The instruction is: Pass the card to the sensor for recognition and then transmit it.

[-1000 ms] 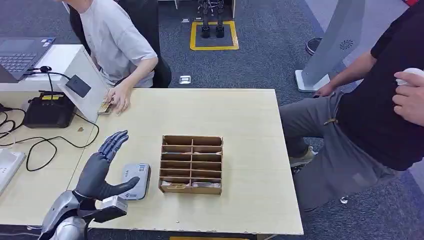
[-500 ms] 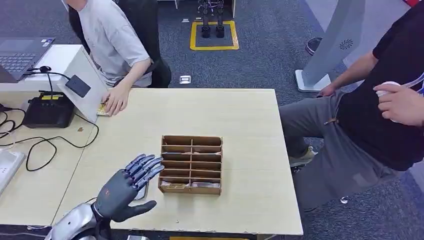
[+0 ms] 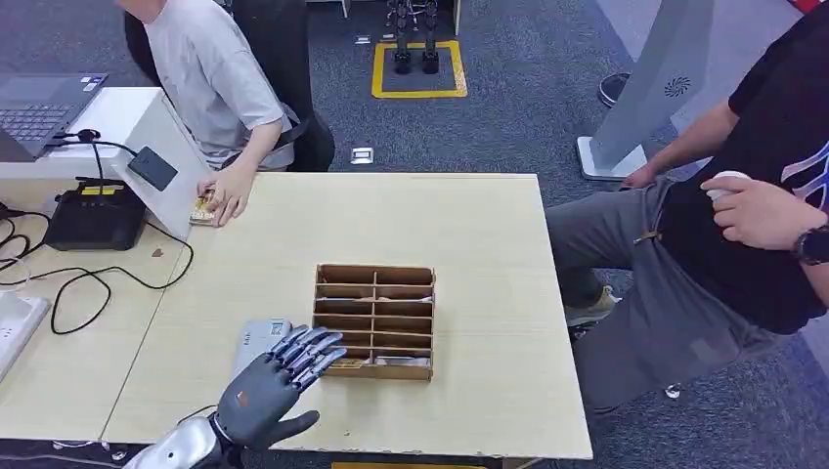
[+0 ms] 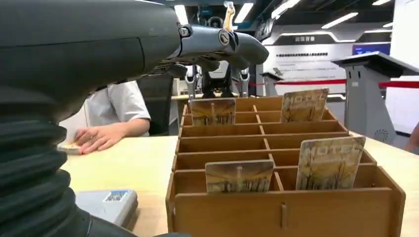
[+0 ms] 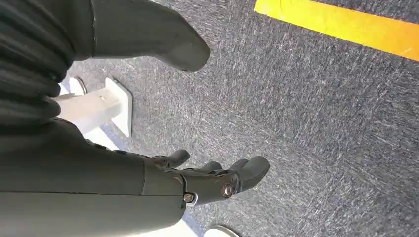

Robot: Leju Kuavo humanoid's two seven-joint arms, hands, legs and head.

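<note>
Head view: hovering, the left robot hand, fingers spread and holding nothing, just beside the brown wooden slotted card rack, printed upright cards standing directly ahead.

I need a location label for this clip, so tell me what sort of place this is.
Probably a mock hotel front desk in an exhibition or lab hall. A wooden card rack holds cards printed HOTEL, a grey card sensor lies beside it, and a laptop sits at the staffed counter.
</note>
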